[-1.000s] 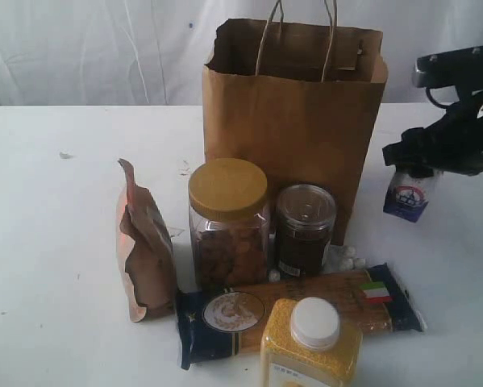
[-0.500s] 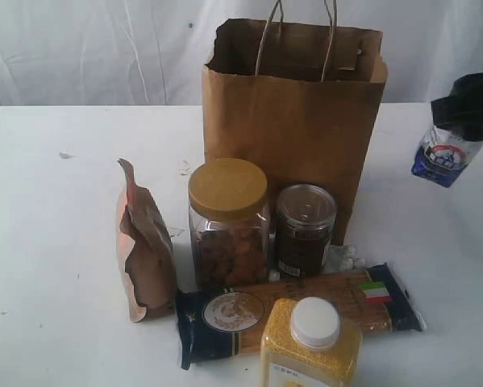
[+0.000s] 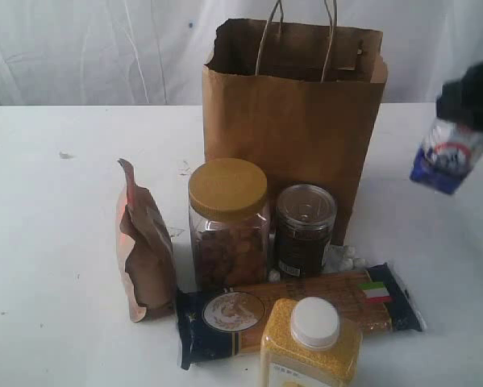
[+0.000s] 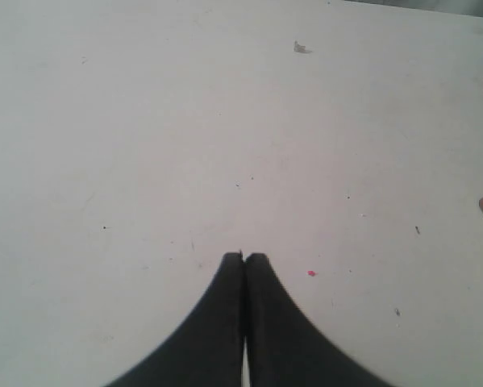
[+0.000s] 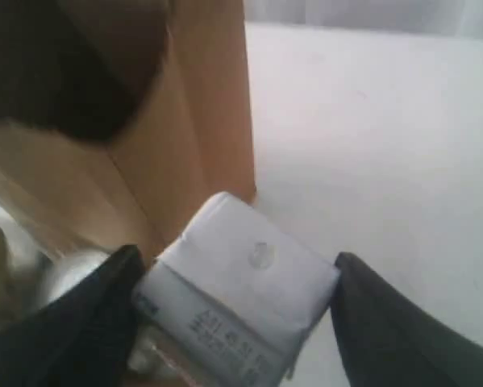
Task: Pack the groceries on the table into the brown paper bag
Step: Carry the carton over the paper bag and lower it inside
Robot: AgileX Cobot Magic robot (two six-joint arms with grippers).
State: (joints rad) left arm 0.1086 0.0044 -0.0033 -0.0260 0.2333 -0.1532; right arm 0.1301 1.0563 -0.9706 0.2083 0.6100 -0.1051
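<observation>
**White-blue small carton (image 3: 449, 157) held above wide white tabletop (image 3: 56, 242)**

The carton is clamped in the right gripper (image 5: 237, 310), in the air right of the tall brown kraft paper bag (image 3: 293, 137). The left gripper (image 4: 244, 262) is closed tight, empty.

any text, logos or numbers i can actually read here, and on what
No word can be read in full.
spaghetti pack: Italian flag sign and a round pale emblem; lettering too small.
yellow bottle: label print blurred.
small white-blue carton: round red-blue logo, blurred; the stamped code on its end in the right wrist view is also blurred.
dark jar: label too small.
</observation>
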